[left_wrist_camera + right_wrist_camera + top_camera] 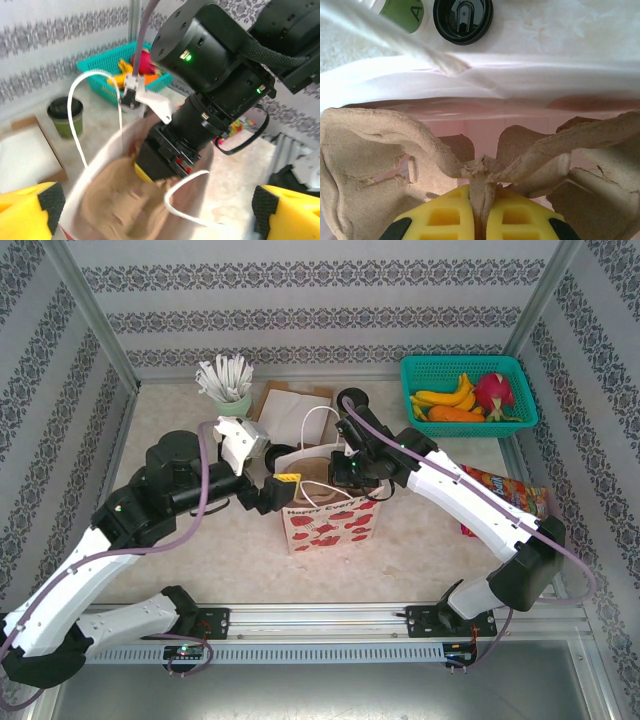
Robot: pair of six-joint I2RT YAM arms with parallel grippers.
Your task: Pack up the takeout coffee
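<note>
A takeout coffee (353,400), an olive-green cup with a black lid, stands on the table behind the white strawberry-print bag (331,523). It also shows in the left wrist view (65,117), and its lid (463,19) in the right wrist view. My right gripper (480,200) reaches down into the bag and is shut on the middle rib of a brown pulp cup carrier (370,145). In the overhead view my left gripper (278,490) hovers at the bag's left rim. It is wide open (157,215), its yellow fingers (30,210) apart, holding nothing. The carrier's cup wells that show are bare.
A mint-green cup with white sticks (232,390) and a flat brown box (295,405) sit at the back left. A teal basket (520,370) of fruit fills the back right corner. A snack packet (510,495) lies under the right arm. The bag's white handles (80,120) loop upward.
</note>
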